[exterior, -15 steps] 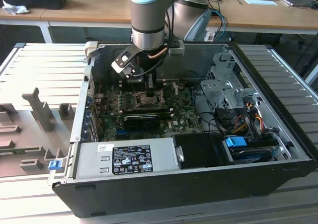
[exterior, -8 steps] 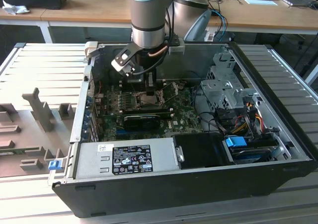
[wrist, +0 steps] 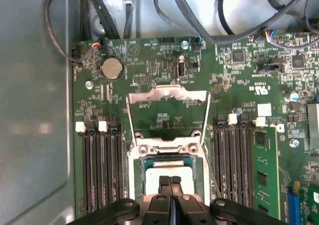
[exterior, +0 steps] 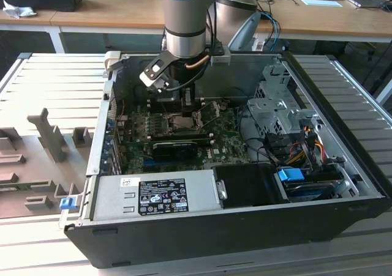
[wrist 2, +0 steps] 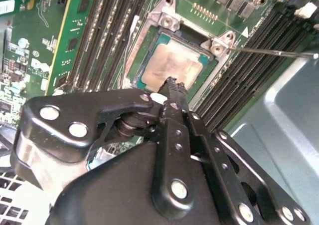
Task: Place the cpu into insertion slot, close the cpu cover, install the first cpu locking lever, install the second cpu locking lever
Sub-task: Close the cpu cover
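Observation:
The cpu (wrist: 155, 174) lies flat in the insertion slot (wrist: 135, 161), its grey metal top facing up; the second wrist view shows the cpu (wrist 2: 174, 63) seated inside the silver rim (wrist 2: 143, 39). My gripper (wrist: 170, 181) is shut with nothing between its fingertips, which sit just over the chip's near edge (wrist 2: 172, 84). The cpu cover (wrist: 167, 92) stands open, swung back past the hinge, with the board showing through its window. A thin locking lever (wrist 2: 271, 52) sticks out free beside the socket. In the exterior view my gripper (exterior: 187, 100) hangs over the socket (exterior: 182, 122).
Black memory slots (wrist: 99, 170) flank the socket on both sides (wrist: 239, 165). A long green card (exterior: 177, 147) lies across the board near the socket. The case walls (exterior: 104, 104), drive cage (exterior: 275, 108) and cable bundles (wrist: 199, 15) close in around the board.

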### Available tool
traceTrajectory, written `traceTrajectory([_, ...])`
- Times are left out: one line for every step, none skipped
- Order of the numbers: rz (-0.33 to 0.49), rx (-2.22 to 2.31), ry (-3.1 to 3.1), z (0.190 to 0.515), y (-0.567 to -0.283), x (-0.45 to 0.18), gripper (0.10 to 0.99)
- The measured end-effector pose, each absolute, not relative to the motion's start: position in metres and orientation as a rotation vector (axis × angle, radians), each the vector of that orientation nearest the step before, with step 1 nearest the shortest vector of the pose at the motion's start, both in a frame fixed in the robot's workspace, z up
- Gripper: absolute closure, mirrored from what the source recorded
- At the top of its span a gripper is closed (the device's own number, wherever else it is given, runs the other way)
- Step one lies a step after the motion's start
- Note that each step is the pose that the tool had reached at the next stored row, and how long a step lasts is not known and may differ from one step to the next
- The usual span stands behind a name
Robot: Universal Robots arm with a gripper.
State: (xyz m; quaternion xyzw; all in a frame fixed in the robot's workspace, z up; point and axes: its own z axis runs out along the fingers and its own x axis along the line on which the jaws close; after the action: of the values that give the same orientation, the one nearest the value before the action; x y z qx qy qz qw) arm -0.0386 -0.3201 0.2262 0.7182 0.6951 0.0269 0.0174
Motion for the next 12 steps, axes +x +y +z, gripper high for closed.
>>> traceTrajectory([0.084, 2.232, 2.160, 0.226, -0.320, -0.037, 0.980])
traceTrajectory([0.084, 2.232, 2.160, 0.226, -0.320, -0.037, 0.980])
traceTrajectory([0.084, 2.232, 2.160, 0.227, -0.320, -0.037, 0.980])
traceTrajectory([0.084, 2.232, 2.160, 0.228, -0.320, -0.037, 0.980])
traceTrajectory([0.084, 2.232, 2.160, 0.230, -0.320, -0.037, 0.980])
traceTrajectory([0.084, 2.232, 2.160, 0.231, -0.320, -0.037, 0.980])
traceTrajectory([0.084, 2.232, 2.161, 0.232, -0.320, -0.037, 0.980])
traceTrajectory([0.084, 2.232, 2.160, 0.233, -0.320, -0.037, 0.980])
traceTrajectory([0.084, 2.232, 2.161, 0.234, -0.320, -0.037, 0.980])
traceTrajectory([0.084, 2.232, 2.160, 0.235, -0.320, -0.037, 0.980])
traceTrajectory([0.084, 2.232, 2.160, 0.236, -0.320, -0.037, 0.980])
traceTrajectory([0.084, 2.232, 2.160, 0.236, -0.320, -0.037, 0.980])
